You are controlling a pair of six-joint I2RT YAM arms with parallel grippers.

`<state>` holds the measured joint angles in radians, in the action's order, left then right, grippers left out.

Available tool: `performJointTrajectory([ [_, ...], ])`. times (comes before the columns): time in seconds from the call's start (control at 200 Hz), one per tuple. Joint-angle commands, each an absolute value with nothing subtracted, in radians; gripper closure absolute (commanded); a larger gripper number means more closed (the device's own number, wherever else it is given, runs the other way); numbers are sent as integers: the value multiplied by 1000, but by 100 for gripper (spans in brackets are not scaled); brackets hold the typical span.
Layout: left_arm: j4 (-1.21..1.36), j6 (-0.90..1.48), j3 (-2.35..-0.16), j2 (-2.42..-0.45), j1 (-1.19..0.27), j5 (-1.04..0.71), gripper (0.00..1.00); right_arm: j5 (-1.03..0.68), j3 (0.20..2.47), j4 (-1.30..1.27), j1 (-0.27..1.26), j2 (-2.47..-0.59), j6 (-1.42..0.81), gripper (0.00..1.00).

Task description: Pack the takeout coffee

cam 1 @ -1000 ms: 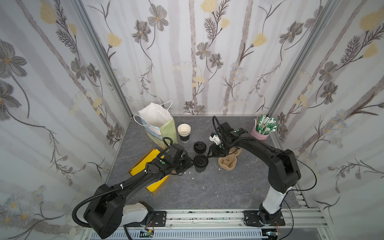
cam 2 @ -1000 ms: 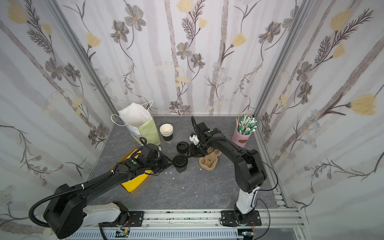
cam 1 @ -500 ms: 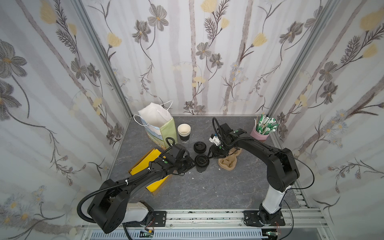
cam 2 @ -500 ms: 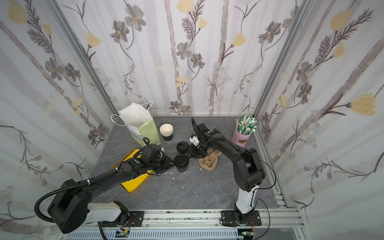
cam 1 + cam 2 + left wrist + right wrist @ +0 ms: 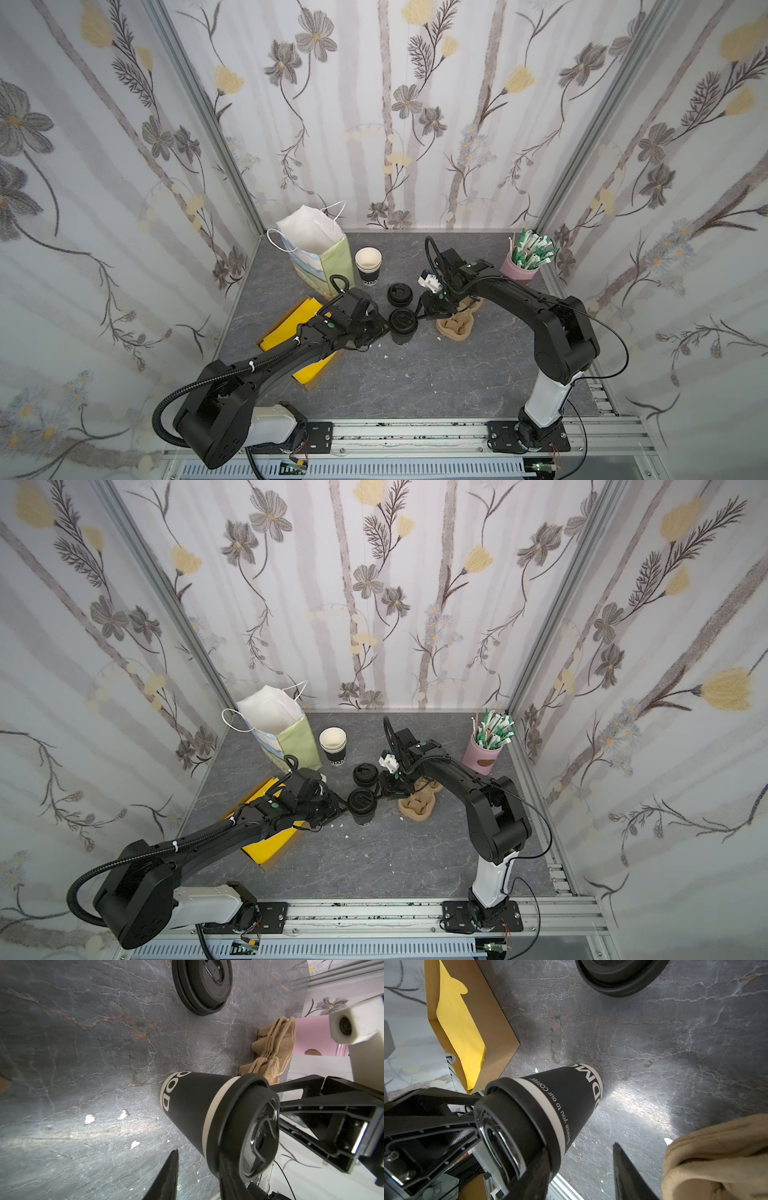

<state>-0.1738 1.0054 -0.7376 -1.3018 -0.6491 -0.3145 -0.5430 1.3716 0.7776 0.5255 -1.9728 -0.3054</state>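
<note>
To seat the black domed plastic lid (image 5: pixel 401 320) I should press evenly, keeping the small black white-lettered paper cup (image 5: pixel 402 338) upright just below mid-frame on the grey tabletop (image 5: pixel 436 374). My left hand (image 5: pixel 384 328) and right hand (image 5: pixel 419 315) flank it low, jaws part open, gripping nothing, one finger each touching the rim.

One lidded black cup (image 5: pixel 402 330), one loose black lid (image 5: pixel 400 294) — or a stack, one stack of lidless cups (image 5: pixel 368 268) — number unclear, one paper bag (image 5: pixel 316 249), one pink holder (image 5: pixel 519 274), one yellow-lined box (image 5: pixel 293 328), one pulp-carrier pile (image 5: pixel 455 327).
</note>
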Motion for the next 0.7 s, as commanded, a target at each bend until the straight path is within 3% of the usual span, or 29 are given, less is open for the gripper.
performJointTrajectory([
  [0.0,-207,1002,-738,-1312,-649,-294,66,-500,1345,762,525,-1988,-302,52],
  [0.695,-207,999,-778,-1265,-650,-266,65,-499,1379,753,529,-1912,-352,48],
])
